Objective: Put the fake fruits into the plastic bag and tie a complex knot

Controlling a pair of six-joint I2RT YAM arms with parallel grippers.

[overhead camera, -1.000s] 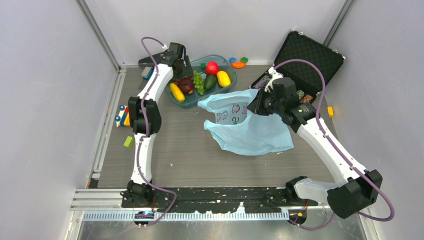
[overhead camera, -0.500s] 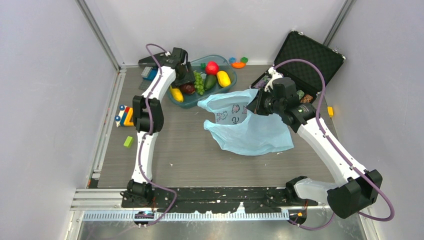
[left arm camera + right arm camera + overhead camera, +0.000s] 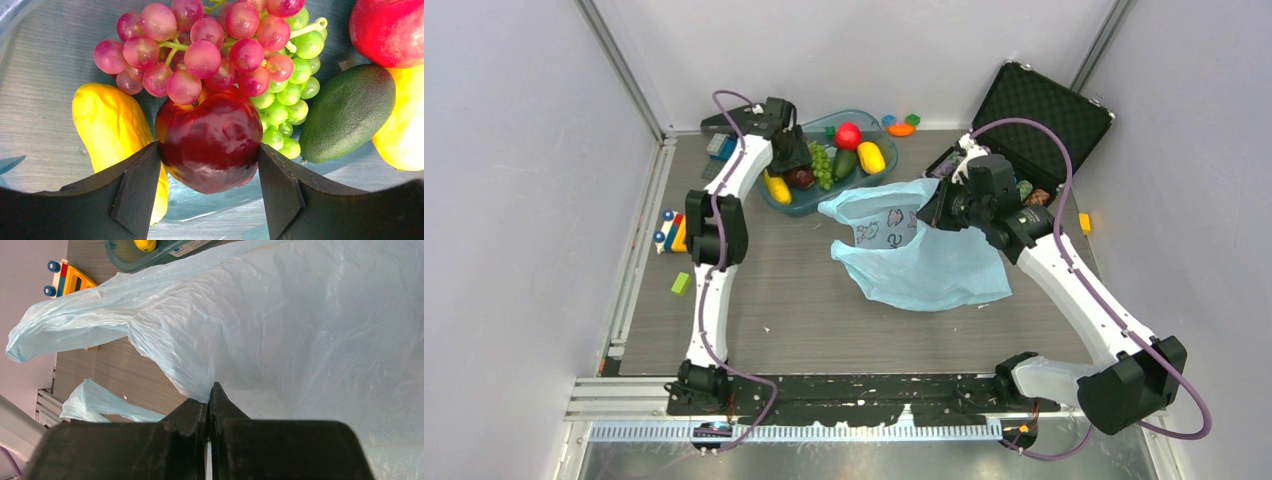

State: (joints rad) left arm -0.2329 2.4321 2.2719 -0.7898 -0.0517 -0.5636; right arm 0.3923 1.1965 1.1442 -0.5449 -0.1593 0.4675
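The left gripper [image 3: 209, 152] hangs over the tub [image 3: 40, 65] with its jaws wide about the dark red fruit [image 3: 210, 127], one pad at each flank, at or just off the skin; whether they have clamped it I cannot tell, and the fruit lies low among the others. The purple grapes [image 3: 200, 50] sit just beyond the fingertips, leaning on the fruit's far shoulder; a yellow fruit [image 3: 107, 125] lies against the outside of one finger; green grapes [image 3: 290, 95] and a dark green fruit [image 3: 347, 112] lie outside the other.

The right gripper [image 3: 210, 390] is pinched tight on a fold of the bag [image 3: 325, 340], holding the mouth up toward the tub; the film spreads ahead of its fingers, one handle trailing off to the side; no fruit shows inside.

Risks, as I judge them: the fruit is round and glossy, so pads set off its widest line could squeeze it out forward into the grapes; the grapes resting on it could be dragged up and tumble over the tub's rim; the finger by the yellow fruit could catch it and jam; the thin film could slip from the right pinch, so the mouth sags and the fruit lands beside the bag.
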